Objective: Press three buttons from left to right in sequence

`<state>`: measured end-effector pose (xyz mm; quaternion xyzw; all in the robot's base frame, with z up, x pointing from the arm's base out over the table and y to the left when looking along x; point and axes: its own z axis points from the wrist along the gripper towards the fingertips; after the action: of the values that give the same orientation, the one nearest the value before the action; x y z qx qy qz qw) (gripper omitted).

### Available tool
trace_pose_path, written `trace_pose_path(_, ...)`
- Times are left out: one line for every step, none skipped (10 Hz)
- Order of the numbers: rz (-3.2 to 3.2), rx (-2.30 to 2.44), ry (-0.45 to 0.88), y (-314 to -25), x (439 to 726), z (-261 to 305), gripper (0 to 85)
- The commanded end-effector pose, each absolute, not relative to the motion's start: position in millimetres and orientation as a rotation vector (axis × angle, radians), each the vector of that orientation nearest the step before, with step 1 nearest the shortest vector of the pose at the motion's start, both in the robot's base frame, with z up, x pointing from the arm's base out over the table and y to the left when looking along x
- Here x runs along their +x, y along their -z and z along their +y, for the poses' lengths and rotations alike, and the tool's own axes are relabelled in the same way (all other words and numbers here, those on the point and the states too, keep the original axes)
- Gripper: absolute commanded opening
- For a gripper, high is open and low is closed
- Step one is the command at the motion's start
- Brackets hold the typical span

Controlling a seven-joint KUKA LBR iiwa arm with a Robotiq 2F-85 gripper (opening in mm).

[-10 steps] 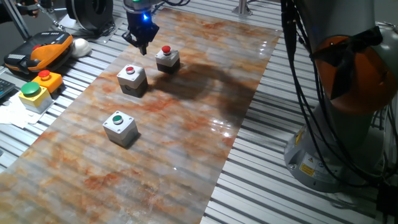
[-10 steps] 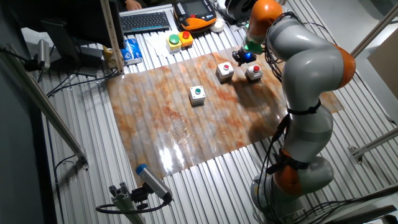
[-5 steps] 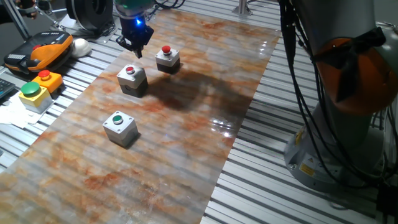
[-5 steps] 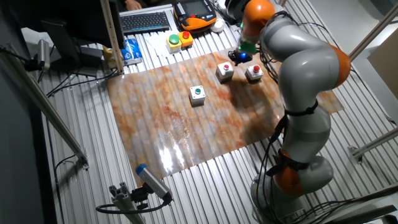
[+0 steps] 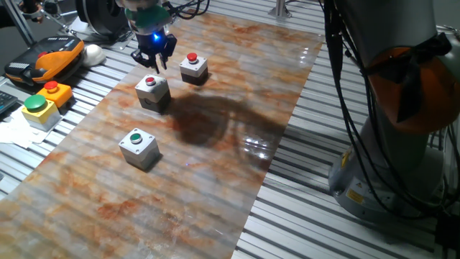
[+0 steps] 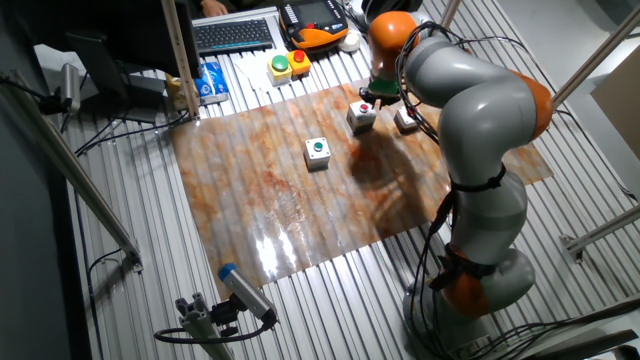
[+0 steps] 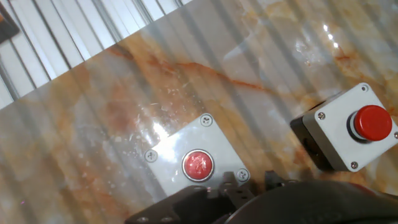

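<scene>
Tool (image 5: 153,63) hangs above the middle red button (image 5: 149,81), its box on the desk (image 5: 215,158); the fingers are slightly parted. Judging by the layout, this cap is the one nearest the hand. A clean press means dropping straight down, centred on the cap (image 7: 198,165), which sits just below and slightly ahead of the fingers. The second red button (image 7: 372,122) lies to one side, the green one (image 5: 135,138) well apart.
</scene>
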<state>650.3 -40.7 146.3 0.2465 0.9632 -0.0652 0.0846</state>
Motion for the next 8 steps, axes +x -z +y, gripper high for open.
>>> trace_pose_path(2.867, 0.744, 0.189, -145.9, 650.0, -40.4, 51.0)
trace_pose_path(2.865, 0.745, 0.183, -146.0, 649.8, -40.7, 51.0)
trace_pose_path(2.863, 0.745, 0.185, -145.2, 649.7, -41.0, 51.0)
trace_pose_path(2.860, 0.742, 0.184, -143.4, 649.4, -42.8, 51.0)
trace_pose_path(2.860, 0.731, 0.170, -142.5, 649.9, -45.1, 51.0)
trace_pose_path(2.863, 0.724, 0.167, -143.6, 652.4, -46.5, 51.0)
trace_pose_path(2.875, 0.719, 0.152, -145.0, 656.0, -48.3, 51.0)
trace_pose_path(2.876, 0.720, 0.158, -145.1, 659.3, -48.3, 51.0)
